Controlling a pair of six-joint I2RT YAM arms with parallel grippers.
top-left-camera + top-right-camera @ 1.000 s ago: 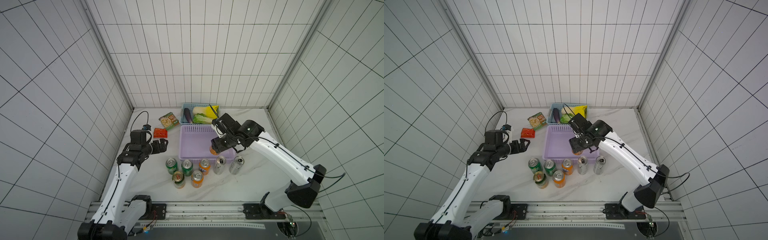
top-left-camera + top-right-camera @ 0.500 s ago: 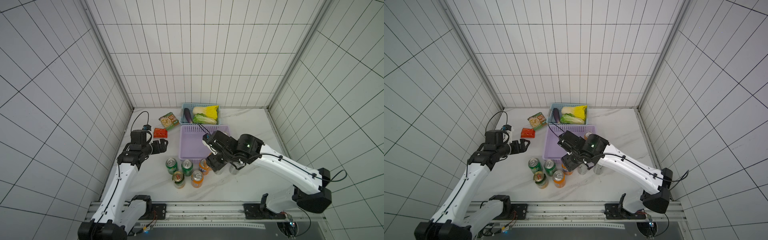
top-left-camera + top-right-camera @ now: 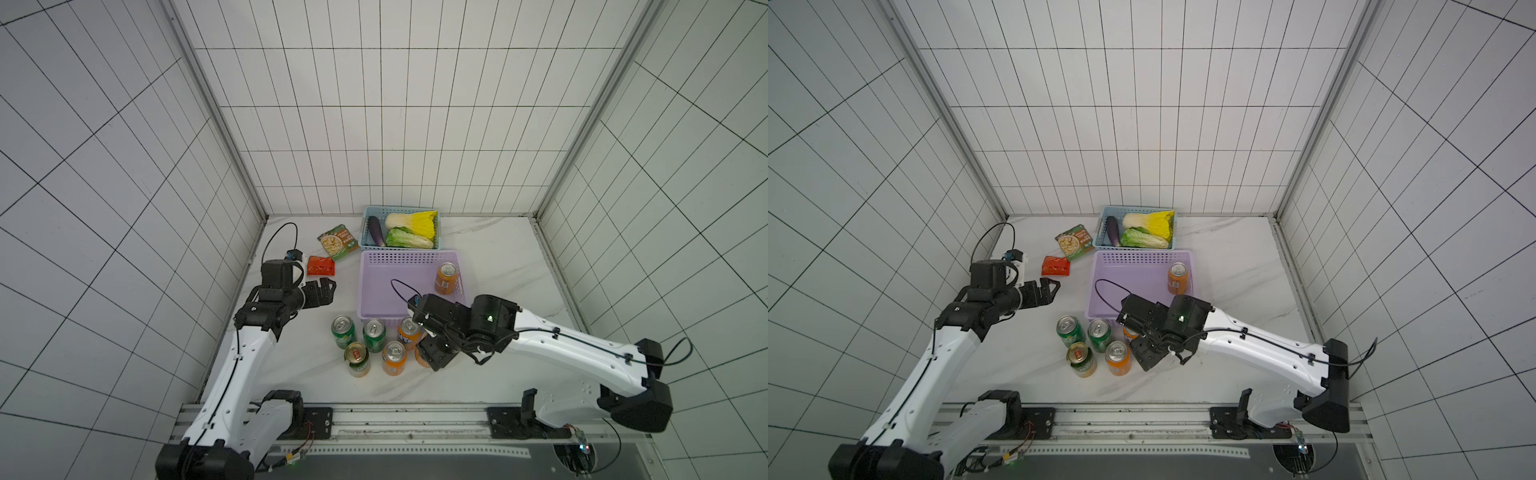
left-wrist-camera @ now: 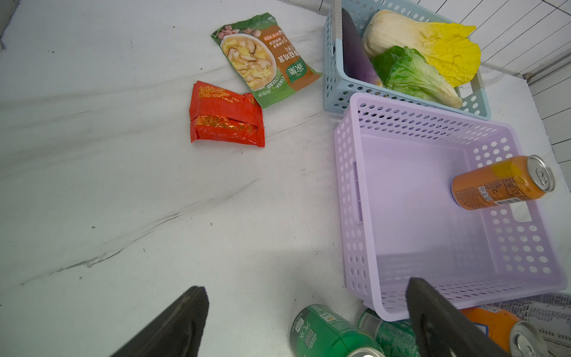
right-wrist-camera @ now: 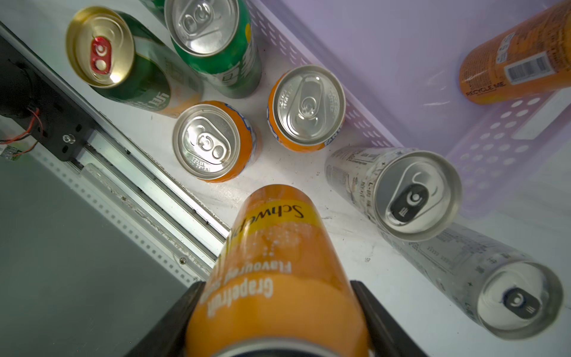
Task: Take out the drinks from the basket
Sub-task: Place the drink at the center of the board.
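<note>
The lilac basket [image 3: 382,299] holds one orange can [image 3: 446,277], upright at its right wall. My right gripper [image 5: 276,287] is shut on another orange can [image 5: 278,262], at the front right of the cans standing before the basket. Those are two green cans [image 3: 343,331] [image 3: 374,334], two orange cans [image 3: 409,332] [image 3: 394,357] and a dark green gold-topped can [image 3: 357,358]. Two slim silver cans [image 5: 411,191] [image 5: 509,293] show only in the wrist views; my right arm hides them from above. My left gripper [image 3: 322,291] hovers open and empty left of the basket.
A light blue basket [image 4: 336,89] of vegetables stands against the lilac basket's far side. A green snack packet [image 3: 338,242] and a red one [image 3: 321,266] lie on the table to the left. The metal rail [image 3: 395,415] runs along the table's front edge.
My right gripper has carried an orange can out of the basket and forward, down towards the front of the can group. The left arm has stayed still.
</note>
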